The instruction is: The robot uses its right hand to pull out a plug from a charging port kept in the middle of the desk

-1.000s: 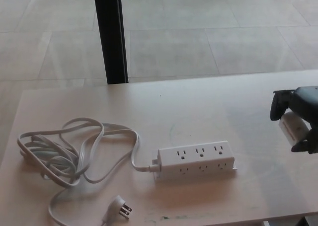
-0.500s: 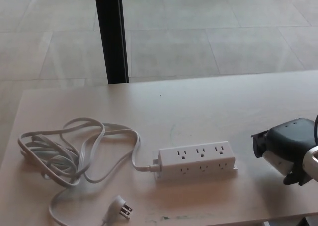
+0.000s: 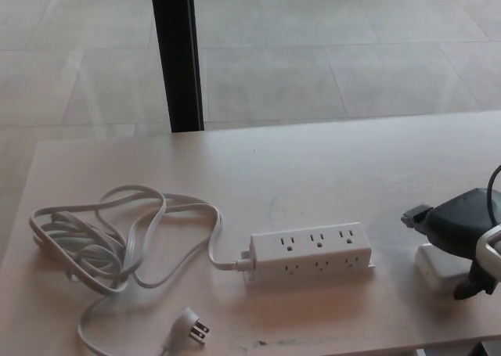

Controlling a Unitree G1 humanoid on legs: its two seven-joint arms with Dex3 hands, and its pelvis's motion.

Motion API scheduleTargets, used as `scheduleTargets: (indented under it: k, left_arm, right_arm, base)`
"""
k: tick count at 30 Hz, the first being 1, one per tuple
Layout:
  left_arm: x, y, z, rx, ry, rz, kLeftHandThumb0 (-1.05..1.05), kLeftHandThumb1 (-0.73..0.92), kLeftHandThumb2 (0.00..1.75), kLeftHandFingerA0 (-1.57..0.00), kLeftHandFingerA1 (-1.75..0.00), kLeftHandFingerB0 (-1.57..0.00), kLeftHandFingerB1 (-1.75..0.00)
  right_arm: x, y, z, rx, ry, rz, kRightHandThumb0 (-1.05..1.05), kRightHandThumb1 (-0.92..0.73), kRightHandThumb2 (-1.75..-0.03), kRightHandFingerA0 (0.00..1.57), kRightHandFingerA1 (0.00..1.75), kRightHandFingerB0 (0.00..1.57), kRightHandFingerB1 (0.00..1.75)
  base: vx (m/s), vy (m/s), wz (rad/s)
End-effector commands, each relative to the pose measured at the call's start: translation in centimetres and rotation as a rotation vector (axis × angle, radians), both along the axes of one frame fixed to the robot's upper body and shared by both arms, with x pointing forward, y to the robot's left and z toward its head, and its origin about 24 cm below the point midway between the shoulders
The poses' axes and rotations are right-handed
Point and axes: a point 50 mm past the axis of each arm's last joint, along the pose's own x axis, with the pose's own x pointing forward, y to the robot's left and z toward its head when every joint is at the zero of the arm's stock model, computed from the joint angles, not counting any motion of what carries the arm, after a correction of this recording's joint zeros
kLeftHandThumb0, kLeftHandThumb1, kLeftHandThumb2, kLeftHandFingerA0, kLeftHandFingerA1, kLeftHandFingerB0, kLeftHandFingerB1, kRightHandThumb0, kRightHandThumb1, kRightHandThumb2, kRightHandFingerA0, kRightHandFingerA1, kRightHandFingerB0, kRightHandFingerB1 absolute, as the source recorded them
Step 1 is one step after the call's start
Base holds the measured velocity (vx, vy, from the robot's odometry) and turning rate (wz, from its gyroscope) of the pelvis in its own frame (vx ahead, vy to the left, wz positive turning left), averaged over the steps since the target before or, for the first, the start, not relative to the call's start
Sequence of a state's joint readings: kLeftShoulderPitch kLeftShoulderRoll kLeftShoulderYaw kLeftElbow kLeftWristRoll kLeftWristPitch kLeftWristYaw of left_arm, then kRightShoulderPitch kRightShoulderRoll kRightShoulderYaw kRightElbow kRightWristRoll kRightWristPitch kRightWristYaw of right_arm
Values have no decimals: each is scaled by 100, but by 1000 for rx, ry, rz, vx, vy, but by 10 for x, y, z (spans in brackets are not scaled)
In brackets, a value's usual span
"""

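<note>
Right hand: black, at the desk's right edge, well right of the power strip. Comes in from lower right. Fingers spread over a white adapter; one tip points toward the strip, another reaches down at the adapter's right. Whether the fingers press the adapter or only arch over it, cannot tell.
Left hand: out of sight.
Adapter: small white block, lying on the desk under the right hand, right of the strip and apart from it. Only its left part shows.
Power strip: white, near the middle of the desk, long side running left to right. Two rows of three outlets show, one on top, one on the near face. All six look empty.
Cord: white, leaves the strip's left end, loops loosely far to the strip's left.
Cord plug: flat, pronged, lying loose below and left of the strip, near the front edge.
Desk: pale wood.
Post: black, upright, behind the desk, left of the strip.
Floor: large pale tiles beyond the desk.
</note>
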State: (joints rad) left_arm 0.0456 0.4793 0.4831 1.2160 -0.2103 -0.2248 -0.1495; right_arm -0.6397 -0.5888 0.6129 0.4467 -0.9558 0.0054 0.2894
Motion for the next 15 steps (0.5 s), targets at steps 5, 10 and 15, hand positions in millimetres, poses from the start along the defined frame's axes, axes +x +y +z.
scheduleTargets:
  k: [5, 10, 15]
  left_arm:
    - [-5, 6, 5, 31, 0, 6, -88, 92, 80, -75, -56, -55, -42]
    - [-5, 7, 5, 26, -1, 16, -92, 77, 95, -76, -62, -54, -48]
    - [-5, 7, 6, 32, 1, 8, -81, 79, 119, -73, -65, -49, -53]
  right_arm:
    - [13, -13, 54, 406, 106, -237, -87, -53, -58, 61, 133, 0, 0]
    - [9, -34, 86, 571, 25, -247, -92, -45, -85, 68, 89, 0, 0]
    - [-16, -88, 116, 759, -90, -340, -81, -43, -85, 74, 82, 0, 10]
  base:
    - [0, 0, 0]
    - [0, 0, 0]
    - [0, 0, 0]
